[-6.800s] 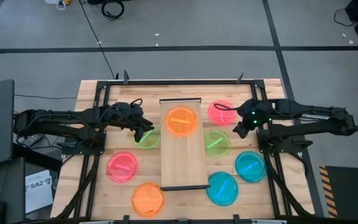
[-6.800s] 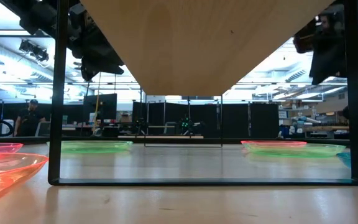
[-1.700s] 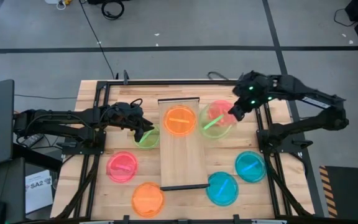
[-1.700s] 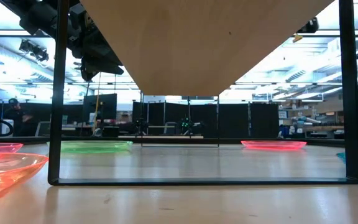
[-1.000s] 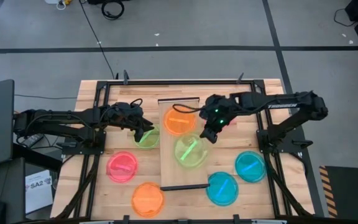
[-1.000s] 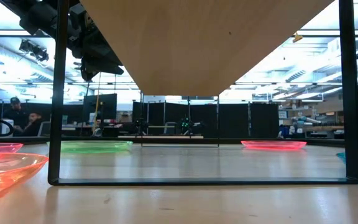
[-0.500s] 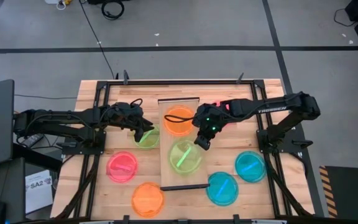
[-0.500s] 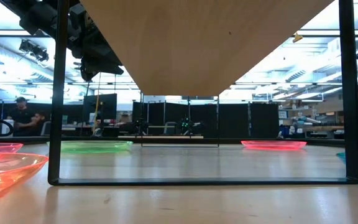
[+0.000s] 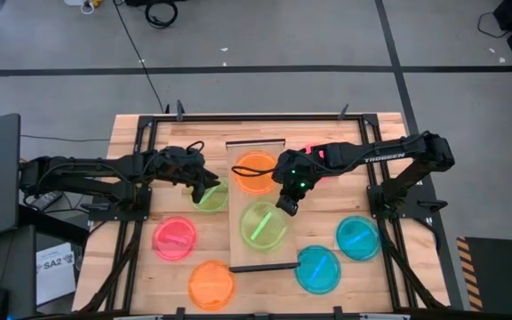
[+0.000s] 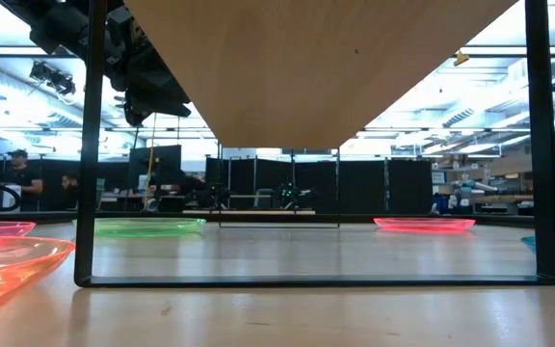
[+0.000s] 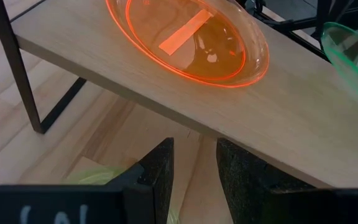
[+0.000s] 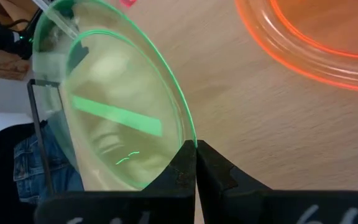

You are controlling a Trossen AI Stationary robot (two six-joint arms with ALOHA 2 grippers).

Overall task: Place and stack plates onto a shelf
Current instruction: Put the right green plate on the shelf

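Observation:
The shelf (image 9: 260, 251) is a long light-wood board on a thin dark frame in the middle of the table. An orange plate (image 9: 257, 172) lies on its far half. My right gripper (image 9: 284, 205) reaches in from the right and is shut on a lime green plate (image 9: 263, 226), held over the shelf's near half. My left gripper (image 9: 209, 185) hangs open above a second green plate (image 9: 210, 197) on the table left of the shelf, touching nothing. In the left wrist view its fingers (image 11: 157, 168) point under the shelf's edge. My right gripper pinches the green plate's rim (image 12: 188, 134) between its two fingers, at the edge nearest the arm. The fingers slant down from the table's far right. The plate is tilted over the shelf board (image 12: 260, 137); I cannot tell whether its lower edge touches the wood.
On the table lie a pink plate (image 9: 174, 237) and an orange plate (image 9: 212, 284) at the near left, and two cyan plates (image 9: 316, 269) (image 9: 357, 236) at the near right. Another pink plate (image 9: 310, 149) peeks from behind my right arm. People stand in the room behind (image 10: 17, 178).
My right gripper has carried the green plate toward the table's left and near edges and higher, over the shelf's near half, slowing in the last half second. The plate stays pinched by its rim.

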